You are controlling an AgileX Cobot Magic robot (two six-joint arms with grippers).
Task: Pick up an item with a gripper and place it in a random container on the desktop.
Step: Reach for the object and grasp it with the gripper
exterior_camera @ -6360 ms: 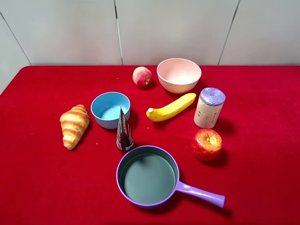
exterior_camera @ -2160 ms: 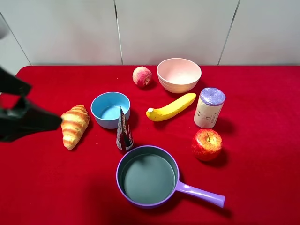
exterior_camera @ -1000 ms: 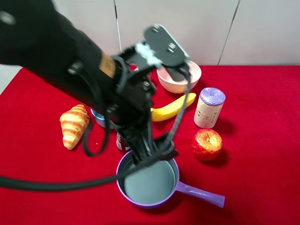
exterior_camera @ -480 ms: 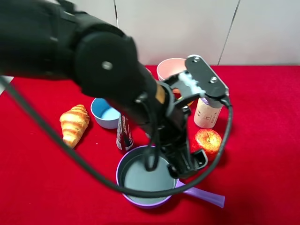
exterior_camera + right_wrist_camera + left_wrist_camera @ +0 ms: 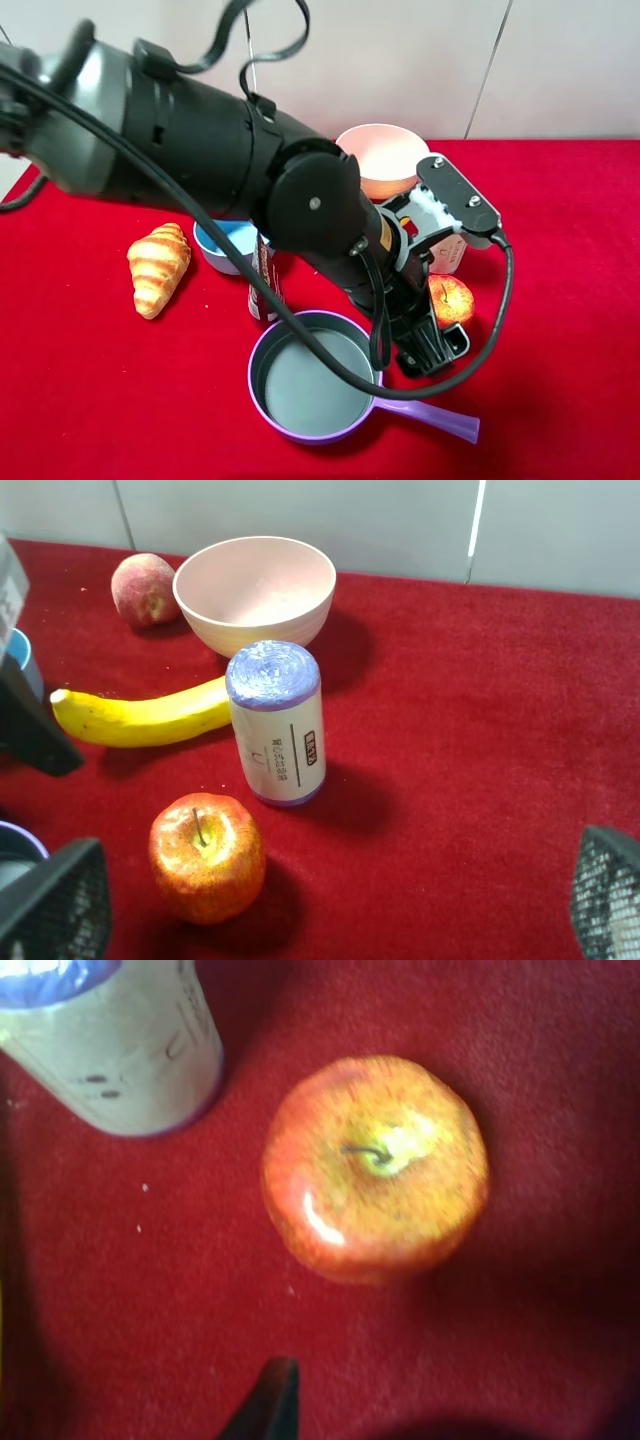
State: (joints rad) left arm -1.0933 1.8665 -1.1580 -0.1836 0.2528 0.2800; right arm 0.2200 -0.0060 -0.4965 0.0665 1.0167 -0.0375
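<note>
Hovering near the apple (image 5: 456,297), the left end effector (image 5: 433,349) has its jaws parted; one fingertip (image 5: 272,1400) stops short of the fruit, not touching. The apple sits stem-up on the red counter (image 5: 580,320), at 6 o'clock from the purple-capped canister (image 5: 275,725) and 5 o'clock from the pink bowl (image 5: 392,152). The right end effector (image 5: 330,905) is spread wide and holds nothing.

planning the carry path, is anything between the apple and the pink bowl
Yes: the purple-topped canister stands between the apple and the pink bowl, and the banana lies across that path beside it.
</note>
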